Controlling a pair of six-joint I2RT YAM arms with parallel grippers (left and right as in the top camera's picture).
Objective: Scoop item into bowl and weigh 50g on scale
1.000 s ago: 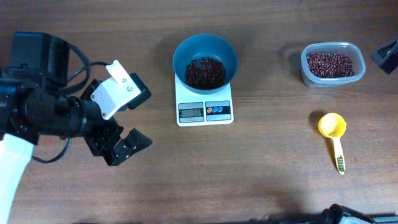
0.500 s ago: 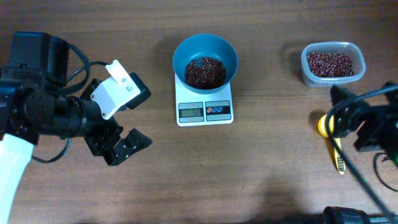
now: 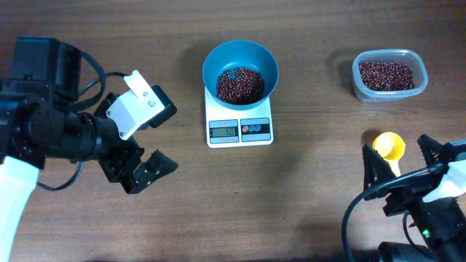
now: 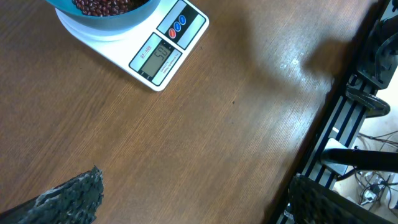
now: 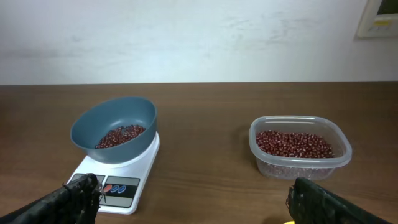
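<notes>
The teal-blue bowl [image 3: 240, 69] stands on the white scale [image 3: 239, 129] at the table's middle; dark reddish-brown beans [image 3: 239, 84] lie in it. The display reads about 50 in the left wrist view [image 4: 158, 57]. The bowl [image 5: 114, 127] and scale [image 5: 121, 186] also show in the right wrist view. My left gripper [image 3: 145, 153] is open and empty, left of the scale. My right gripper [image 3: 403, 169] is open and empty at the front right, around the yellow scoop [image 3: 389, 151] as seen from above.
A clear plastic tub [image 3: 389, 74] of beans stands at the back right; it also shows in the right wrist view [image 5: 300, 148]. The table's edge and a black frame [image 4: 348, 118] lie to the right in the left wrist view.
My right arm has swept from the back right edge down to the front right, over the yellow scoop. The left arm, bowl and scale have not moved.
</notes>
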